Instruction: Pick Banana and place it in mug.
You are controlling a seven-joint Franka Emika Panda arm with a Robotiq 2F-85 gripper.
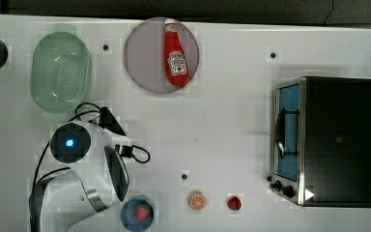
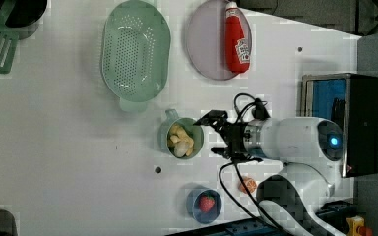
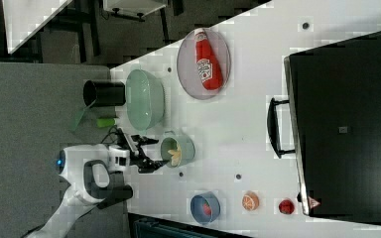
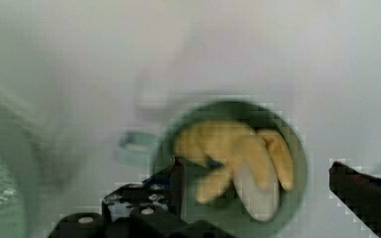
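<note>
The banana [image 2: 181, 140] lies inside the mug [image 2: 197, 132], a pale-yellow bunch resting against the green inner wall, and in the wrist view the banana [image 4: 238, 158] covers most of the mug [image 4: 297, 148] floor. The gripper [image 2: 218, 135] hangs just beside the mug, on the left view's right of it, with its jaws spread wide apart and nothing between them; one finger [image 2: 210, 118] reaches toward the mug rim and the other sits lower in the left view, level with the mug's far edge. The wrist view shows the same: dark fingers [image 4: 176, 178] stand either side of the mug opening, empty.

Taking the mug as the landmark on the white counter [image 2: 69, 147]: the pale-green colander [image 2: 136, 50] sits just above it in the left view, its tab nearly meeting the mug's handle stub. The grey plate [image 2: 204, 44] with the red ketchup bottle [image 2: 237, 39] laid across it is up and to the left view's right of the mug. The dark-blue bowl [image 2: 197, 209] holding a strawberry [image 2: 206, 202] sits below the mug in the left view, and the orange slice [image 2: 248, 185] lies just past the bowl. The toaster oven [image 2: 359, 123] stands well apart, beyond the white arm [image 2: 295, 140]. In the right view a second strawberry [image 3: 286, 206] lies near the oven's corner
</note>
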